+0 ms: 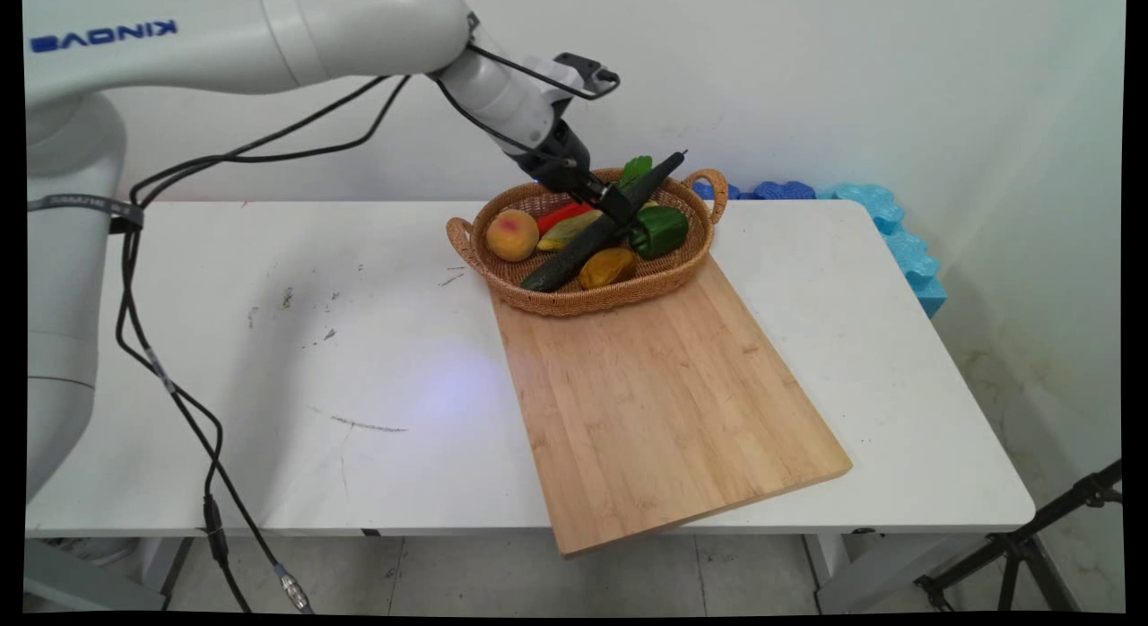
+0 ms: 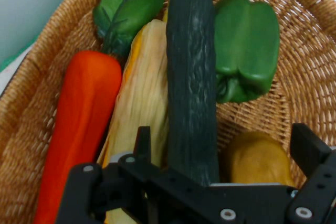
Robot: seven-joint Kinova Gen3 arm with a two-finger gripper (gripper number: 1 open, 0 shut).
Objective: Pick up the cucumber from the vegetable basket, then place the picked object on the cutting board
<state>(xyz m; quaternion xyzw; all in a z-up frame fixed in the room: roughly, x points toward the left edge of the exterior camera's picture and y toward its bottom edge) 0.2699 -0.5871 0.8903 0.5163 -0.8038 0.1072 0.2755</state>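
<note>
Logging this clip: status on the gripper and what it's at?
Black two-finger gripper over the woven wicker basket, fingers astride the long dark green cucumber. Grip unconfirmed. Corn cob and green bell pepper crowd either side.

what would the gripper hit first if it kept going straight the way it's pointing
The cucumber: it already lies between the fingers of the gripper. Beyond it would likely come the corn and the basket, though depth is hard to judge.

tool [image 1: 615,202] astride cucumber [image 1: 599,227]; tilted over basket [image 1: 691,249] | board [image 1: 664,402] beneath
</note>
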